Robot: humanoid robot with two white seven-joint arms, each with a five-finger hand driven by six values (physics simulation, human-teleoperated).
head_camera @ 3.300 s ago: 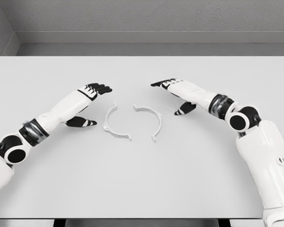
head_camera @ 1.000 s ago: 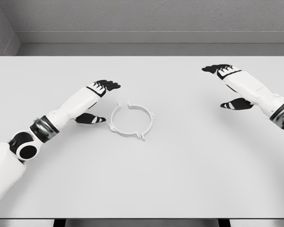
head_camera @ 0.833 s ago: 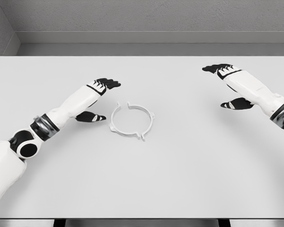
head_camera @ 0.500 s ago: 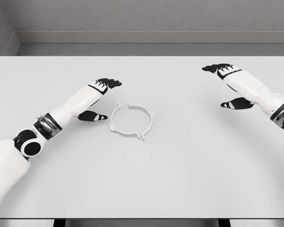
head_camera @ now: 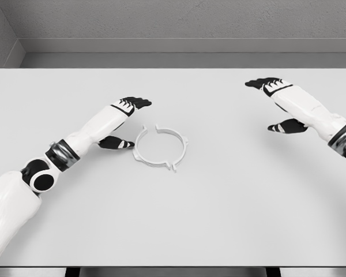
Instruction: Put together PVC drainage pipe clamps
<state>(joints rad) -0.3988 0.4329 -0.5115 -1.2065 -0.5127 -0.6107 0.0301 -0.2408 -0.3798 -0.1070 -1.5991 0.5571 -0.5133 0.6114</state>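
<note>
Tabletop first: the wide, pale grey table (head_camera: 179, 231) is bare along its near edge, and my left arm comes in across it from the lower left. Farther in, near the middle and a little left of centre, lies the thin white plastic pipe clamp ring (head_camera: 160, 148), flat on the surface. Its two curved halves sit together as a nearly closed circle, with a small gap showing at the far side and little tabs sticking out at the right and at the near right. Whether the halves are truly locked, I cannot tell.

My left hand (head_camera: 122, 121) hovers just beside the ring on its left. The fingers are relaxed and stretched out toward the far side, the thumb reaching toward the ring's left rim, very close to it, perhaps touching; it holds nothing. So the ring lies directly to the right of this hand, and this is clearly the nearer hand for any further push or squeeze.

Farther back and well apart to the right, my right hand (head_camera: 277, 104) floats over the table, fingers loosely extended and thumb hanging below, also empty.

I judge the joining step to be nearly or fully done. If the far gap needs closing, pressing from the left would only slide the ring unless the right hand comes across to brace the opposite side.
</note>
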